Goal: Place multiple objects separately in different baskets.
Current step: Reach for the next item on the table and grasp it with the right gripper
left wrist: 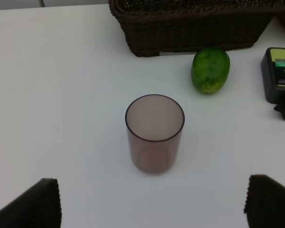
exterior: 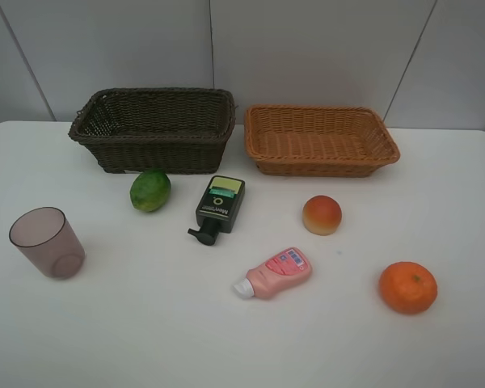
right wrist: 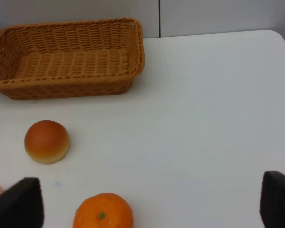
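On the white table lie a green lime-like fruit (exterior: 149,190), a black pump bottle (exterior: 218,206) on its side, a round brown-topped bread bun, a pink white-capped bottle (exterior: 275,274) on its side, and an orange (exterior: 407,287). A translucent purple-brown cup (exterior: 47,242) stands upright at the left. The dark brown basket (exterior: 155,129) and the light tan basket (exterior: 319,140) stand at the back, both empty. My left gripper (left wrist: 154,209) is open, with the cup (left wrist: 155,133) ahead of it. My right gripper (right wrist: 149,204) is open, with the orange (right wrist: 103,211) just ahead.
The table's (exterior: 145,323) back edge meets a grey wall behind the baskets. Neither arm shows in the exterior high view. The lime (left wrist: 210,69) and the black bottle (left wrist: 280,76) lie beyond the cup in the left wrist view; the bread bun lies before the tan basket (right wrist: 66,59).
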Tool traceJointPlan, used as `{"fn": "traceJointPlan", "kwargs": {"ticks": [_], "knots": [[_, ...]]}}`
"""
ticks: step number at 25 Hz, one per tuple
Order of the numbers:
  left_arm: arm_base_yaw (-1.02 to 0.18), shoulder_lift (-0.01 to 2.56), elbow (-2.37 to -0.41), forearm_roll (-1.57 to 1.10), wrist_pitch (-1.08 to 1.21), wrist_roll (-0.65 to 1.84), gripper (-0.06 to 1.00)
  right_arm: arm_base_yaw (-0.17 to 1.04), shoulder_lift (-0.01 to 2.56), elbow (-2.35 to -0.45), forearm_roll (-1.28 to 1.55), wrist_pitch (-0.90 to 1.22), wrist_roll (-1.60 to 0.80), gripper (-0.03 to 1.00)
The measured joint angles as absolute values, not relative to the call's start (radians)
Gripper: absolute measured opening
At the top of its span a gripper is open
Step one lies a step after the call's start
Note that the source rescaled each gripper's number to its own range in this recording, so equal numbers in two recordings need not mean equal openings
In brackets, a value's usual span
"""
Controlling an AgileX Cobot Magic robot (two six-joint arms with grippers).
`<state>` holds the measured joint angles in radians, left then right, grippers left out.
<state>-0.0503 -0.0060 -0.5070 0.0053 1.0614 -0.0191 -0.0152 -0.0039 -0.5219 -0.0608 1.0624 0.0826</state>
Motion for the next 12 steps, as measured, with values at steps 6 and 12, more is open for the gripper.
{"fn": "traceJointPlan", "kwargs": {"ticks": [6,12], "knots": [[-0.050,-0.006,-0.507,0.005,1.061,-0.019,1.00,-0.015,0.099,-0.550,-0.056,1.062,0.083,0.97],[-0.050,-0.006,-0.507,0.005,1.061,-0.019,1.00,-0.015,0.440,-0.697,-0.053,1.043,0.083,0.97]]}}
